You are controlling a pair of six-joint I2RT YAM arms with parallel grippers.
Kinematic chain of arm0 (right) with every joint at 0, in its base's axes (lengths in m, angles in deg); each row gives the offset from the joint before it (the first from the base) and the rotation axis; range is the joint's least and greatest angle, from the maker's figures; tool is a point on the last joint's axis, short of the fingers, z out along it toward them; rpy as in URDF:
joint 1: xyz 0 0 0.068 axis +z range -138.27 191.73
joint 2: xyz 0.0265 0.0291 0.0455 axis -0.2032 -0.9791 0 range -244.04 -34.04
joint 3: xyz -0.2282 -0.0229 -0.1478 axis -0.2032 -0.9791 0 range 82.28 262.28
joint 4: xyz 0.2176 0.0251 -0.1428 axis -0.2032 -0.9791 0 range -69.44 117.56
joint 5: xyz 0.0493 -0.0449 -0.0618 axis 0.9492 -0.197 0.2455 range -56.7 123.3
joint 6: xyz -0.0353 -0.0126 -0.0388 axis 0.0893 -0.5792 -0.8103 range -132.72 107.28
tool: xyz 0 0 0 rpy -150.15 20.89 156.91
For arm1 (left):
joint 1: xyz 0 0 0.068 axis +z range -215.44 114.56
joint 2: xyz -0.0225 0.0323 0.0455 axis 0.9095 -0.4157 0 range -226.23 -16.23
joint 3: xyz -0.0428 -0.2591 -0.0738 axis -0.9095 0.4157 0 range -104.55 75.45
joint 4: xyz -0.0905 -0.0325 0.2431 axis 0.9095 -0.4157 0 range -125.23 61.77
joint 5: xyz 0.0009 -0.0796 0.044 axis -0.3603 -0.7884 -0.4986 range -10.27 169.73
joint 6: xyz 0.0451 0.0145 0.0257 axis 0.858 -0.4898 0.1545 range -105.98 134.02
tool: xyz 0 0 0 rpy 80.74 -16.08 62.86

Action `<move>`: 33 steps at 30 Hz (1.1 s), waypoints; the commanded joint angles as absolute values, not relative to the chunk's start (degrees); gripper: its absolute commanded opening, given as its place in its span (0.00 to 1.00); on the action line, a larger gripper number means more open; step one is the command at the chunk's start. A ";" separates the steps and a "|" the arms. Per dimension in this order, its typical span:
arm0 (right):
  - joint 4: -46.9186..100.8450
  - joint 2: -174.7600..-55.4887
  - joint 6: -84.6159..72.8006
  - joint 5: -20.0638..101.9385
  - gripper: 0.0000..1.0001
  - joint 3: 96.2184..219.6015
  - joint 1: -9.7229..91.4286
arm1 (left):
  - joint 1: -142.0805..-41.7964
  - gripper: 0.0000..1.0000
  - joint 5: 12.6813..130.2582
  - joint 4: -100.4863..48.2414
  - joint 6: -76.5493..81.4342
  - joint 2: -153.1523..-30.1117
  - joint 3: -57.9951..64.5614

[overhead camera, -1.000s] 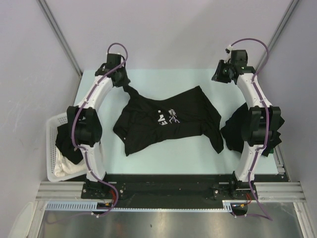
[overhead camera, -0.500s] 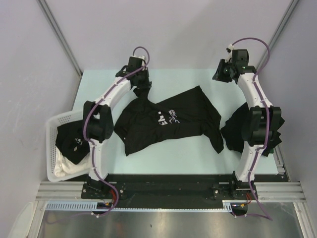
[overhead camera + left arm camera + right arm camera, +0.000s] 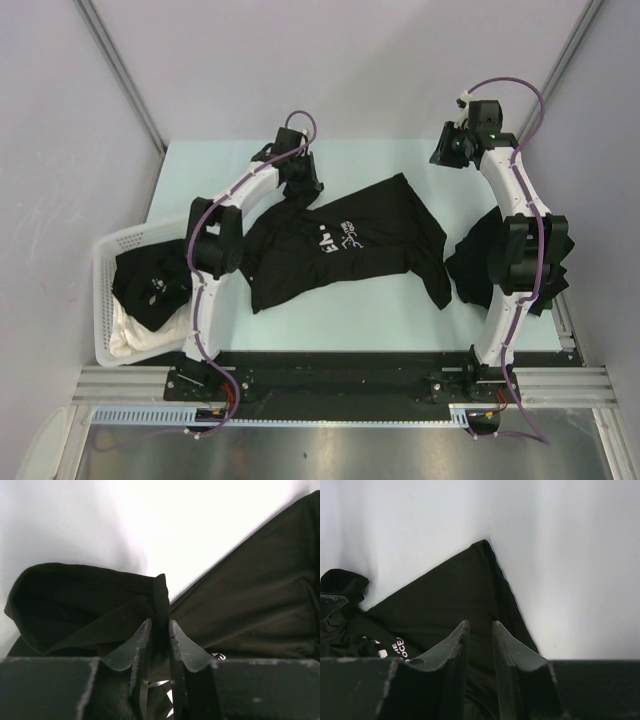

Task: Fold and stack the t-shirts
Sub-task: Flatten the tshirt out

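A black t-shirt (image 3: 340, 245) with white chest lettering lies spread and rumpled in the middle of the table. My left gripper (image 3: 300, 185) is low over its far left sleeve. In the left wrist view the jaws (image 3: 160, 625) stand narrowly open, with a raised fold of that sleeve (image 3: 75, 600) still between the fingertips. My right gripper (image 3: 447, 150) hangs at the far right, above and beyond the shirt's far corner (image 3: 470, 580). It is open with nothing between its fingers (image 3: 480, 625). More black t-shirts (image 3: 480, 265) lie heaped under the right arm.
A white lattice basket (image 3: 105, 290) stands at the table's left edge, holding a black t-shirt (image 3: 150, 285) and a white cloth (image 3: 130, 335). Grey walls close in the table on the far and lateral sides.
The left arm has swung right from the far left corner, dragging the sleeve toward the shirt's body, and its jaws have parted slightly. The right arm has not moved.
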State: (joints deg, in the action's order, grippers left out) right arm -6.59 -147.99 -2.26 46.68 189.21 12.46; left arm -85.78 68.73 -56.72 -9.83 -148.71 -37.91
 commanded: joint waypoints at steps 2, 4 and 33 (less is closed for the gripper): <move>-6.98 -145.14 -2.97 46.65 0.30 189.94 12.34 | -84.52 0.27 72.43 -55.03 -6.63 -145.61 -39.07; -7.07 -145.05 -3.05 46.74 0.30 190.03 12.43 | -82.94 0.29 73.31 -54.95 -6.72 -145.16 -39.07; -6.72 -146.19 -3.50 47.53 0.30 189.06 12.52 | -76.69 0.32 70.24 -53.80 -8.74 -146.30 -37.75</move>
